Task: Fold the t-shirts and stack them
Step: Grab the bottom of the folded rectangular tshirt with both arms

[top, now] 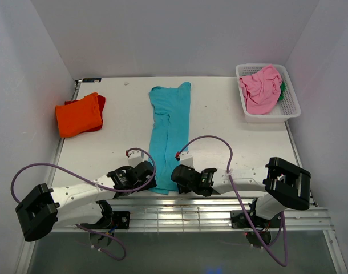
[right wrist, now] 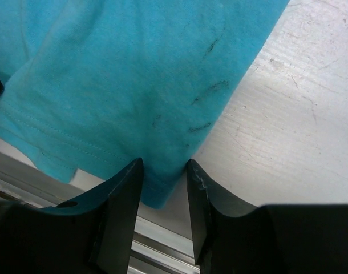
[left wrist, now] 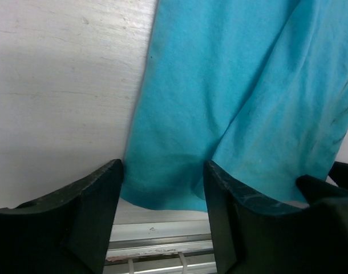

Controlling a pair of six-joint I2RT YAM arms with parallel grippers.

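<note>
Teal tee (top: 169, 125), L gripper (left wrist: 164, 168), R gripper (right wrist: 164, 164) at hem (both agape)

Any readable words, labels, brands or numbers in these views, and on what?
No readable text.
Teal shirt, orange shirt, pink shirt, white basket: no print seen.
Dark tag at the far left corner of the table: too small to read.

Bare desk (top: 219, 114) lies open between the long teal t-shirt (top: 169, 128) and the white basket (top: 274, 117) in the far right corner. A folded orange t-shirt (top: 78, 116) blocks the far left. Both arms' jaws crowd the teal hem at the near edge, beside the metal rails (top: 179, 214).
</note>
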